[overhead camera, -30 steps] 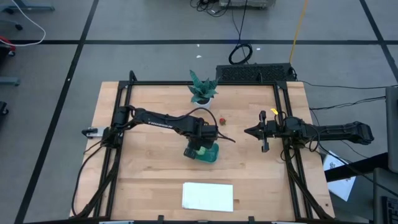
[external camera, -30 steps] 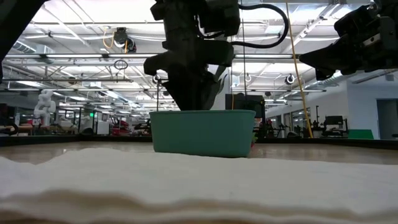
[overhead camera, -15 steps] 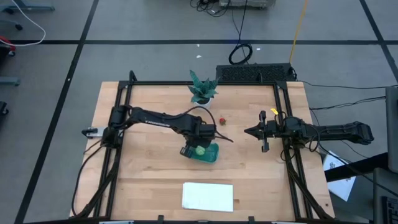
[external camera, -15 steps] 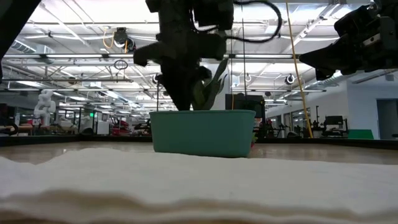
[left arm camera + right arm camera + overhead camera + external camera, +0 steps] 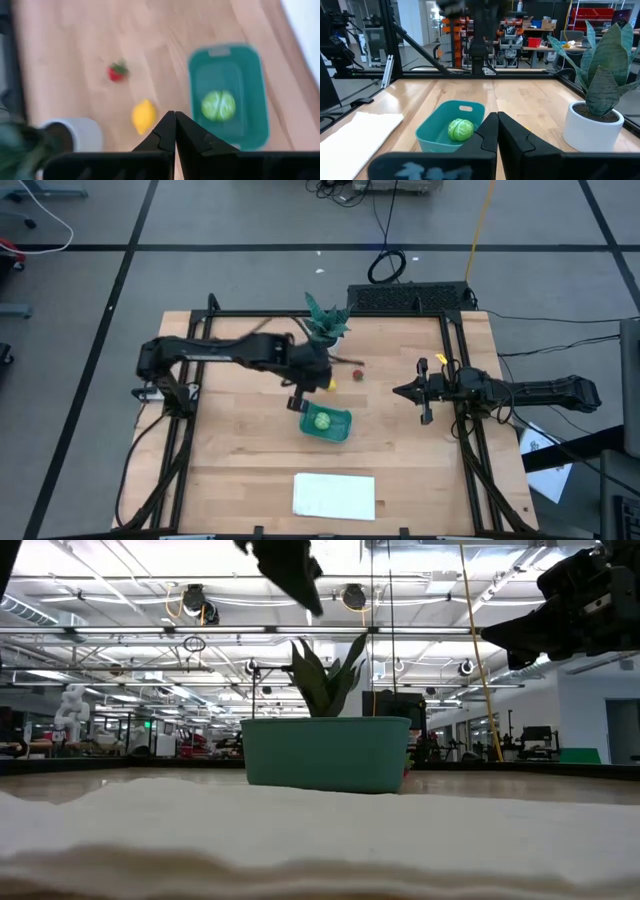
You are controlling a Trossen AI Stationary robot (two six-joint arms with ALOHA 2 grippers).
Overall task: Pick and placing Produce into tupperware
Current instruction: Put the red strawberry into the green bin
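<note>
High view: tupperware [image 5: 327,423] sat near the worktop [image 5: 240,470] centre, with the green piece [image 5: 322,420] inside it. The lemon [image 5: 331,383] lay on bare wood between the tupperware and the plant [image 5: 325,322] at the far edge, partly under the left arm. The red piece [image 5: 357,374] lay a little to the lemon's right, apart from it. A white sheet [image 5: 334,495] lay by the near edge.

The left gripper [image 5: 303,393] hung above the wood just beside the lemon, on the far side of the tupperware. Its fingers [image 5: 161,136] were pressed together with nothing between them; the left wrist view showed this plainly, the high view did not. That view also showed all three pieces at once: green piece [image 5: 218,105] in the tupperware [image 5: 226,95], lemon [image 5: 143,115] and red piece [image 5: 116,72] outside on the wood.

The right gripper [image 5: 399,391] waited near the right edge, well apart from the produce, fingers [image 5: 487,133] shut and empty as seen in its own wrist view. That view showed the green piece [image 5: 460,129] resting on the tupperware floor.

Low view: only the tupperware wall [image 5: 327,753] showed, contents hidden; plant leaves [image 5: 322,675] rose behind it, and the sheet [image 5: 300,840] filled the foreground.
</note>
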